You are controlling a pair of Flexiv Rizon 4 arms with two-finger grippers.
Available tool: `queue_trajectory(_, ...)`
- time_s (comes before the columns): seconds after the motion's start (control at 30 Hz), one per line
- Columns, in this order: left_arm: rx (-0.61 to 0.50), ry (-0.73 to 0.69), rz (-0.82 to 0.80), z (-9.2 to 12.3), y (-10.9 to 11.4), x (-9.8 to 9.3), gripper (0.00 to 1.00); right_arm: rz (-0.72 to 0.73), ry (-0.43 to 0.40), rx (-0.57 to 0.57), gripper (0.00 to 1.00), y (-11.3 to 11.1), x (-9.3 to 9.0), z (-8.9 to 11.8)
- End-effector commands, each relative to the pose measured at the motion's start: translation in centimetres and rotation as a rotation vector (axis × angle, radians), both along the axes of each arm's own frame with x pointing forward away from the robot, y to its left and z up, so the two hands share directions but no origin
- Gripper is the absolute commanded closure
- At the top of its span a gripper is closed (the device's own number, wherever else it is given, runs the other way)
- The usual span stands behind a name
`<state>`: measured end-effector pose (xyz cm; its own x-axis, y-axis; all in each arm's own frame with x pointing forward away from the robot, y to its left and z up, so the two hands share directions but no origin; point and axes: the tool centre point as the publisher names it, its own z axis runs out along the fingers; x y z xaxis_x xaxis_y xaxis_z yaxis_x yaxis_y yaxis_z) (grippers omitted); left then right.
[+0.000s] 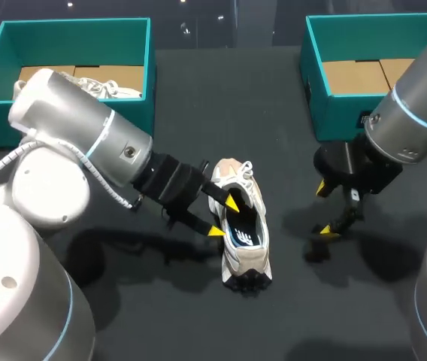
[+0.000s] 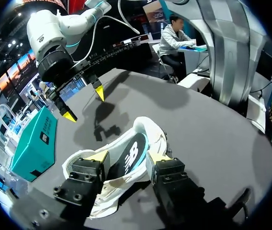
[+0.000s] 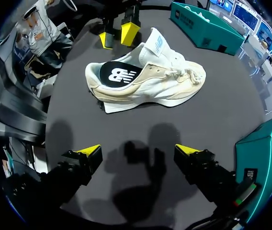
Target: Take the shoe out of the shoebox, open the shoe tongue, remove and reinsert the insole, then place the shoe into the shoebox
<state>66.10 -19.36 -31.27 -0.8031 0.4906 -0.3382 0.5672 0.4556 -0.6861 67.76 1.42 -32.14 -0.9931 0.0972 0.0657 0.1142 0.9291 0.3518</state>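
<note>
Two grippers in play, both spread wide and holding nothing. Shoe (image 1: 247, 259) out of its box and upright on the dark surface (image 1: 289, 301), just ahead of the left gripper (image 1: 224, 216), heel opening level with the yellow tips; contact with the collar not discernible. Tongue (image 3: 159, 45) already raised, insole (image 3: 116, 74) lying flat inside, so most likely the moment to draw the insole out. For a clean pull: dip one finger of the left gripper into the heel cup, slip its tip under the insole's rear edge, close on the insole alone and not on the collar wall, then peel up and back slowly rather than yanking. Likely to drag the light shoe along otherwise, so bring the right gripper (image 1: 325, 209) across to pin the toe first; at present well apart from the shoe, over bare surface, just beside a teal shoebox (image 1: 326, 113). Second teal box (image 1: 78, 22) far behind the left gripper, another pale shoe (image 1: 112, 89) inside. In the way: loose laces (image 3: 184, 72) ahead of the tongue, the tongue itself leaning over the opening, and the near box wall close to the right gripper on any swing toward the shoe.
</note>
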Motion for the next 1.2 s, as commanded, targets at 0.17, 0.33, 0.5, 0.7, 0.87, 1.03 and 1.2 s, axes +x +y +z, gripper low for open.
queue_trajectory(0.17,0.136,0.027,-0.132,3.6,3.0,-0.2,0.53,-0.003,-0.012,0.023,0.0,-1.6,-0.9,1.4)
queue_trajectory(0.33,0.175,0.01,-0.259,4.7,4.0,-0.5,1.0,-0.003,-0.012,0.023,0.0,-1.6,-0.9,1.4)
queue_trajectory(0.5,0.21,0.081,-0.309,4.9,4.7,-0.8,1.0,-0.003,-0.012,0.023,0.0,-1.6,-0.9,1.4)
queue_trajectory(0.7,0.21,0.081,-0.309,4.9,4.7,-0.8,1.0,-0.056,-0.004,0.025,0.0,-4.4,-0.6,2.2)
queue_trajectory(0.87,0.221,0.07,-0.318,5.0,4.6,-1.0,1.0,-0.093,0.026,0.033,0.0,-8.2,-0.7,2.8)
queue_trajectory(1.03,0.332,-0.004,-0.477,5.1,3.4,-1.8,1.0,-0.112,0.038,0.027,0.0,-10.5,-0.6,2.9)
queue_trajectory(1.2,0.469,-0.072,-0.621,5.0,1.2,-1.6,1.0,-0.121,0.042,0.035,0.0,-11.2,-0.5,2.9)
